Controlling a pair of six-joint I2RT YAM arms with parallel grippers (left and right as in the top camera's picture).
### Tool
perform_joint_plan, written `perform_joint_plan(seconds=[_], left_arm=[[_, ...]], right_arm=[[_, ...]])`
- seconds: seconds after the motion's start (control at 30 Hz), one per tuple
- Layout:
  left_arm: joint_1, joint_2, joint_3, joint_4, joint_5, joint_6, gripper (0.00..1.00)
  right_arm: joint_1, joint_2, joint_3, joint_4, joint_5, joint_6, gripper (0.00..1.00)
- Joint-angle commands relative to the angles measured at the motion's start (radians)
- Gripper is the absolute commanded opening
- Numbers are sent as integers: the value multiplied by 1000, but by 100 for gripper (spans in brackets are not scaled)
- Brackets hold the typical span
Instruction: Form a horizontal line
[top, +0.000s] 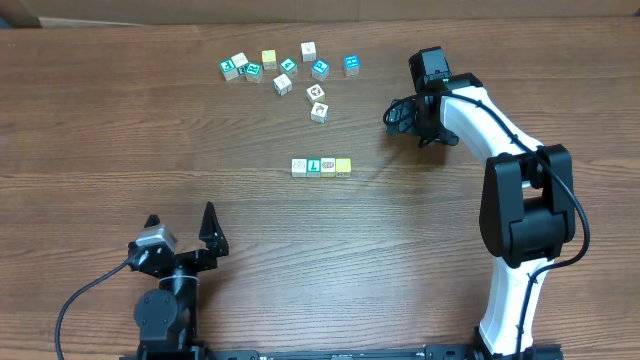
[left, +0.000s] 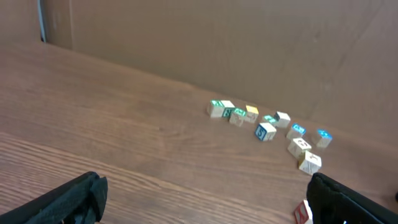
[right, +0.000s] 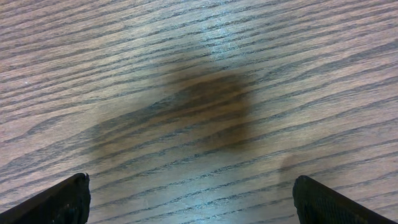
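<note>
Four small cubes touching side by side form the horizontal line (top: 321, 167) at mid-table: white, teal-faced, tan, yellow from left to right. Its white end cube (left: 302, 213), marked in red, peeks out beside the right finger in the left wrist view. My left gripper (top: 181, 222) (left: 205, 193) rests near the front edge, well left of and below the row, open and empty. To the right of the row and slightly farther back, my right gripper (top: 394, 118) (right: 191, 186) hovers open over bare wood with nothing between its fingers.
A loose cluster of small white and teal cubes (top: 285, 72) (left: 267, 124) lies scattered near the table's far edge, with two white cubes (top: 317, 102) trailing toward the row. The white right arm (top: 520, 200) spans the right side. A brown wall (left: 217, 43) stands behind the table.
</note>
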Motion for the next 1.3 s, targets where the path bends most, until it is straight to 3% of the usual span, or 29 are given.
perform_joint_plan(seconds=[0.0,1.27], left_arm=[[7,-13,-3,-5,19,28,100],[7,-12,-3,-2,19,44,100]], right_arm=[[-2,3,-6,6,4,3,100],[-2,-2,-6,5,4,3,100]])
